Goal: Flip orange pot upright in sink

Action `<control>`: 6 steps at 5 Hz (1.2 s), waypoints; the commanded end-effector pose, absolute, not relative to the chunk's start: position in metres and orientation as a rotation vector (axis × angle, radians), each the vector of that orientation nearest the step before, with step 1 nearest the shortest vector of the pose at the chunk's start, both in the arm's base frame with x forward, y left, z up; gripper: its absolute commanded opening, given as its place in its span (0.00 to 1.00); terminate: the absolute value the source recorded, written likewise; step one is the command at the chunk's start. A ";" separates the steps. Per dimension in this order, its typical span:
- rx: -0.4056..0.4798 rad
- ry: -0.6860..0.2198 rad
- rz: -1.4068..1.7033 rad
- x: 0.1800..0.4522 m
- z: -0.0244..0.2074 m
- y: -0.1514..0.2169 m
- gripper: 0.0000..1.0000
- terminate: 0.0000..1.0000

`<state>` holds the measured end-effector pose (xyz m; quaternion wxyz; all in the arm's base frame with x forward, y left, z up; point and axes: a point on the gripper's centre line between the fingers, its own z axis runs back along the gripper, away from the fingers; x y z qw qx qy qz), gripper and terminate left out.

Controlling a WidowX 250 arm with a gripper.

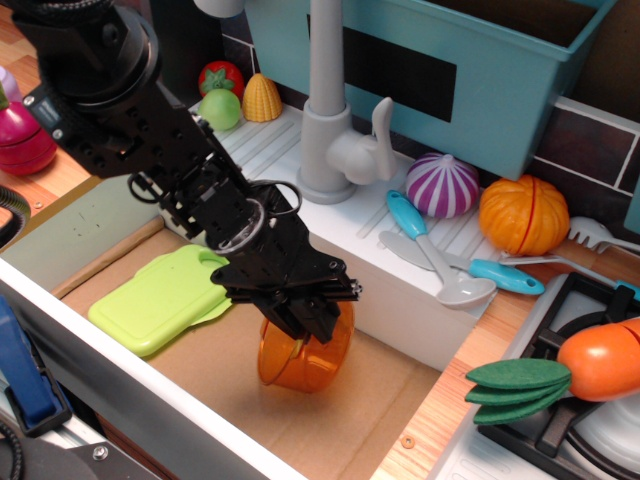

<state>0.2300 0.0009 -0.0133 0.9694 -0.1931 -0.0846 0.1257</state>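
Note:
The translucent orange pot [305, 360] hangs just above the brown floor of the sink [340, 420], near its middle, mouth turned mostly upward under the gripper. My black gripper [300, 318] reaches down from the upper left and is shut on the pot's rim. The fingers hide the top of the pot. The sink has white walls and a grey faucet [325, 110] at its back edge.
A lime green cutting board [165, 298] lies on the sink floor left of the pot. On the drainboard behind are a purple onion [442, 185], an orange pumpkin toy [523, 214] and blue-handled spoons [430, 245]. A carrot [590, 362] lies on the stove at right. A teal bin [450, 60] stands behind.

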 end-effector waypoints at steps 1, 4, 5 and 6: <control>-0.181 -0.001 0.112 0.244 0.008 0.004 0.00 0.00; 0.106 -0.009 -0.128 0.228 -0.003 -0.001 1.00 0.00; 0.106 -0.009 -0.128 0.228 -0.003 -0.001 1.00 0.00; 0.106 -0.009 -0.128 0.228 -0.003 -0.001 1.00 1.00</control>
